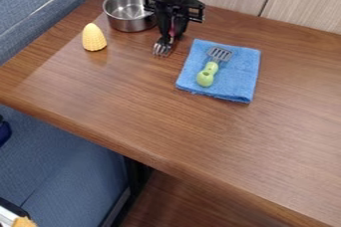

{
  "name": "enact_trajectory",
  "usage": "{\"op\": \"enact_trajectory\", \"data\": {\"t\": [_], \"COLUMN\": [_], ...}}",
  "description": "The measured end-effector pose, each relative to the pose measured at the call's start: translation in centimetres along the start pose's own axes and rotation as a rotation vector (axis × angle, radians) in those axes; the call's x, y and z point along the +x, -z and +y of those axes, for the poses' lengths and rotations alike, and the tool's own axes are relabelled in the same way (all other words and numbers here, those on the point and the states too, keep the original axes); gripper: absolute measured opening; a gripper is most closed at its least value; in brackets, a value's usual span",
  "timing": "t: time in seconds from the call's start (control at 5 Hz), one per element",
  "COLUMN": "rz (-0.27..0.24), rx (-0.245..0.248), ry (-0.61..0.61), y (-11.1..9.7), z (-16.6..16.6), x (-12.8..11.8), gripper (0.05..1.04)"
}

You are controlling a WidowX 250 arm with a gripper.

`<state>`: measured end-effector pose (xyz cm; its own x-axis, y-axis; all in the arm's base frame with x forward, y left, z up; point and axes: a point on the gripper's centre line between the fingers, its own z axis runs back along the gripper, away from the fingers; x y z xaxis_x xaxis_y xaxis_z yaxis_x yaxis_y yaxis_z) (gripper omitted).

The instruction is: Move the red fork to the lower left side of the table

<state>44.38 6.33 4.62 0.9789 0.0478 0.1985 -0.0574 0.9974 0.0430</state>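
at twelve, my claw [171, 33] grips the red fork [162, 49] by its handle, presumably to carry it toward seven o'clock.

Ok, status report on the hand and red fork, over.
Hand at red fork, grip unconfirmed. Fork not yet lower left. Possible obstacle: yellow corn, standing to fork's left in view.

The gripper [172, 36] is at the fork [161, 49], between the pot [130, 24] and blue cloth [238, 79].
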Motion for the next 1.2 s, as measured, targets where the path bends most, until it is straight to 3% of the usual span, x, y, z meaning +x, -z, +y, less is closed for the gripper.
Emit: {"op": "enact_trajectory", "data": {"t": [0.4,0.6,0.8,1.0,1.2], "rz": [0.018,0.003,-0.003,-0.011,-0.055], "rx": [-0.051,-0.095,-0.136,-0.156,-0.157], "ry": [0.124,0.201,0.321,0.337,0.326], "y": [0.2,0.0,-0.2,-0.7,-3.0], "z": [-2.6,-5.1,-9.7,-10.4,-10.5], "x": [0.7,1.2,0.9,0.6,0.6], "gripper": [0.3,0.3,0.3,0.3,0.3]}}
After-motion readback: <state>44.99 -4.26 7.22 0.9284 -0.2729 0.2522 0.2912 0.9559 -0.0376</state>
